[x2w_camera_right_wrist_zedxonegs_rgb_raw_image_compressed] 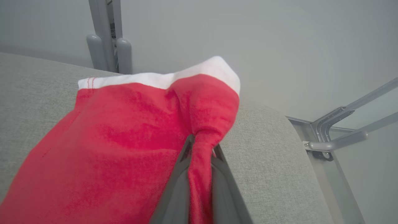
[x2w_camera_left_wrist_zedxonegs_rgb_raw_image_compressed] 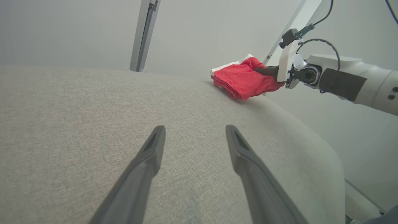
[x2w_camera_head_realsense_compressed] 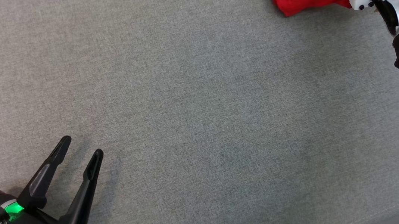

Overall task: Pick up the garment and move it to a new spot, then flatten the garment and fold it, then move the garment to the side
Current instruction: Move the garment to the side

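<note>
our right gripper [x2w_camera_right_wrist_zedxonegs_rgb_raw_image_compressed: 202,144] clenched on red garment [x2w_camera_right_wrist_zedxonegs_rgb_raw_image_compressed: 124,140] at edge of grey surface [x2w_camera_head_realsense_compressed: 199,108], our left gripper [x2w_camera_head_realsense_compressed: 81,145] splayed, empty, well apart

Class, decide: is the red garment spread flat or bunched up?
Bunched: the red garment puckers into a raised ridge clamped in the right pincer.

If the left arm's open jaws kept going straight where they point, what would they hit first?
Probably the grey cushion itself: the left gripper seems tilted slightly into it. The red garment lies off to the right.
</note>
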You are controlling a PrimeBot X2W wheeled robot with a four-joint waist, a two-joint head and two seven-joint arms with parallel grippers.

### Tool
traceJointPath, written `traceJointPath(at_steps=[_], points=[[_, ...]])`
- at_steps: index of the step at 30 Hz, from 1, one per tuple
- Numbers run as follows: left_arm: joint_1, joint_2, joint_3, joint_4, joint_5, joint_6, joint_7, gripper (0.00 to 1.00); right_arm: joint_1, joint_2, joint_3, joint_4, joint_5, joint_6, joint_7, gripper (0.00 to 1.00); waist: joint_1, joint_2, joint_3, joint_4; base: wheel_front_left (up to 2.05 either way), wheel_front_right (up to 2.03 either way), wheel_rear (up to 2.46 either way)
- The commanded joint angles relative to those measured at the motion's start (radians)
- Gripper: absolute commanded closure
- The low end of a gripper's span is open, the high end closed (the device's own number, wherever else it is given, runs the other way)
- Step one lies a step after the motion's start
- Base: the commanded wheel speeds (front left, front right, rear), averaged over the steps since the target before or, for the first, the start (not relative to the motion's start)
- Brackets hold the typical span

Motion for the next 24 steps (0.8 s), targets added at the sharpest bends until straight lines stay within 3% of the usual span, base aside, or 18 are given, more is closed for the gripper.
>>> traceJointPath(at_steps=[1,5,6,7,9,10,17,24], points=[[0.001,0.015,0.006,-0.008,0.005,-0.002,-0.001,0.0,0.033,0.013,-0.02,-0.068,-0.055,0.0,0.038,1.0,0.0,0.0,0.019,0.0,0.0,0.0,0.0],[-0.01,0.03,0.006,-0.018,0.0,-0.002,-0.001,0.0,0.108,0.03,-0.085,-0.3,-0.18,0.0,0.149,1.0,0.0,0.0,0.046,0.009,0.0,0.0,0.0],[-0.017,0.039,0.003,-0.02,-0.004,-0.002,-0.001,0.0,0.154,0.038,-0.097,-0.411,-0.212,0.0,0.193,1.0,0.0,0.0,0.058,0.016,0.0,0.0,0.0],[-0.024,0.042,0.001,-0.02,-0.006,-0.002,-0.001,0.0,0.174,0.04,-0.09,-0.456,-0.196,0.0,0.212,0.93,0.0,0.0,0.063,0.022,0.0,0.0,0.0],[-0.032,0.046,-0.002,-0.019,-0.01,-0.002,-0.001,0.0,0.217,0.04,-0.075,-0.543,-0.177,0.0,0.251,0.56,0.0,0.0,0.069,0.029,0.0,0.0,0.0],[-0.033,0.047,-0.004,-0.017,-0.01,-0.002,-0.001,0.0,0.237,0.039,-0.072,-0.582,-0.164,0.0,0.266,0.02,0.0,0.0,0.072,0.032,0.0,0.0,0.0],[-0.05,0.047,-0.013,-0.001,-0.016,-0.002,-0.001,0.0,0.343,0.037,-0.035,-0.772,-0.114,0.0,0.35,0.0,0.0,0.0,0.064,0.04,0.0,0.0,0.0],[-0.049,0.039,-0.02,0.011,-0.016,-0.002,-0.001,0.0,0.391,0.038,-0.022,-0.822,-0.08,0.0,0.391,0.0,0.0,0.0,0.042,0.039,0.0,0.0,0.0]])
